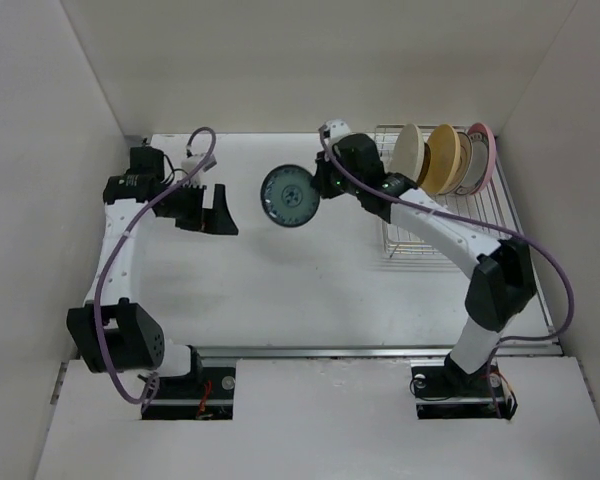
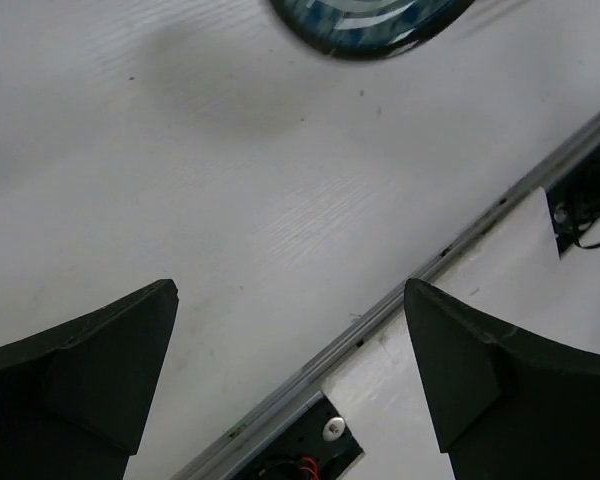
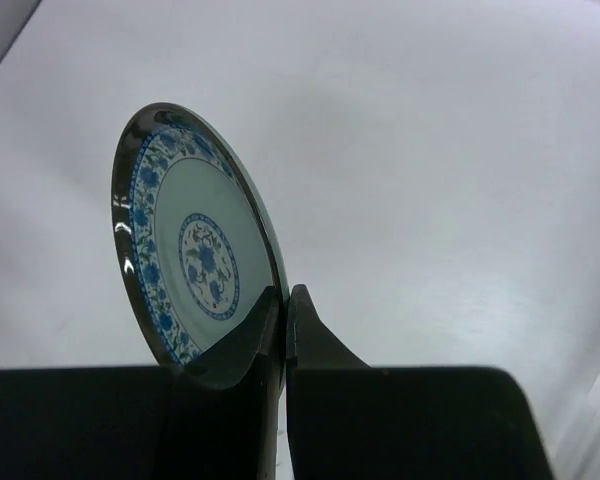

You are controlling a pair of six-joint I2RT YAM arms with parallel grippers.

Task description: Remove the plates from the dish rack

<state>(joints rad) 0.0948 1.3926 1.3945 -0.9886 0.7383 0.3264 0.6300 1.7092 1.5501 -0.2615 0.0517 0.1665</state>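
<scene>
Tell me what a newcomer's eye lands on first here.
The small blue patterned plate, pinched at its rim by the right gripper, is held over mid-table. At the far right, other plates stand in the dish rack. The left gripper is open and empty, left of it.

Glossy glazed blue plate (image 3: 195,260); matt white table (image 1: 310,290).
</scene>
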